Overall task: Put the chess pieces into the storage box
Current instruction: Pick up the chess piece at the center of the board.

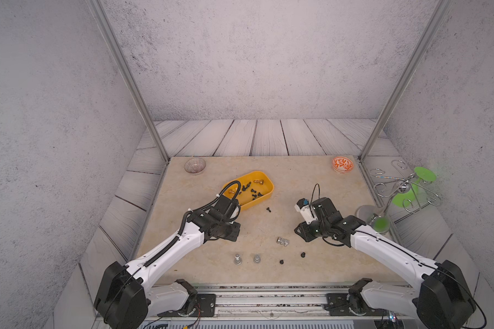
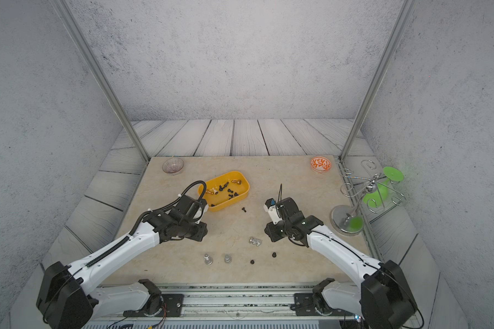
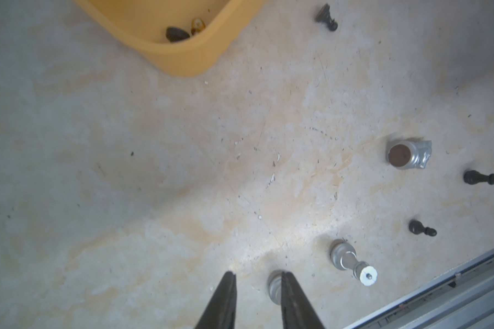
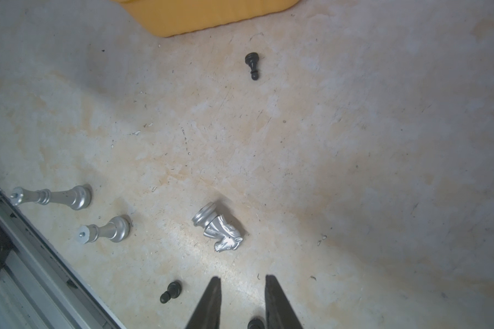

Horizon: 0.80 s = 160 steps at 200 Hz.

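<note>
On the beige surface [image 1: 311, 176], the yellow storage box [image 1: 257, 202] sits just beyond the left arm, holding black and gold chess pieces [image 1: 253, 193]. Outside it are a toppled silver knight [image 1: 282, 241], two upright silver pieces [image 1: 237, 259] and three black pawns [image 1: 303, 254]. The left fingers [image 3: 226, 302] and right fingers [image 4: 274, 302] stand narrowly apart, gripping nothing.

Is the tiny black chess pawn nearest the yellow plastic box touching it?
Apart. In both top views, bare table shows between the tiny black pawn and the yellow plastic box.
</note>
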{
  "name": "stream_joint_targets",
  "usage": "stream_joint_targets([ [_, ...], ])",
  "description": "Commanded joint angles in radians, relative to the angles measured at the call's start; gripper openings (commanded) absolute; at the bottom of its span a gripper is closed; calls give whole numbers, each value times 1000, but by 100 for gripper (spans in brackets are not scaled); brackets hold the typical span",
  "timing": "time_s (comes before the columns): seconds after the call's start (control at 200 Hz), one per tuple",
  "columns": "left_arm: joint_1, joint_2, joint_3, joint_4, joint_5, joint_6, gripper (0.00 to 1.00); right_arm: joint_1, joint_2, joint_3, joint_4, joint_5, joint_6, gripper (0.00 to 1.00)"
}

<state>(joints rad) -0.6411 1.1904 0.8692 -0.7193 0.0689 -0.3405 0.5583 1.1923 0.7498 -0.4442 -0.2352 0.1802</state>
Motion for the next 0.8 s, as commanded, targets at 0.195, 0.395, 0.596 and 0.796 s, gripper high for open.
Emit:
stream_joint_targets([
  [0.195,-94,-60,-79,-95,31,-108,34,9,35,-11,12,-24,-5,29],
  [0.395,-150,-36,-86,-104,42,-117,36,13,45,-9,19,-23,4,29],
  [0.596,-170,-18,-95,-106,51,-107,37,18,57,-6,18,-23,5,29],
  [0.796,-182,25,-96,-71,72,-112,37,22,66,-6,24,-23,10,29],
])
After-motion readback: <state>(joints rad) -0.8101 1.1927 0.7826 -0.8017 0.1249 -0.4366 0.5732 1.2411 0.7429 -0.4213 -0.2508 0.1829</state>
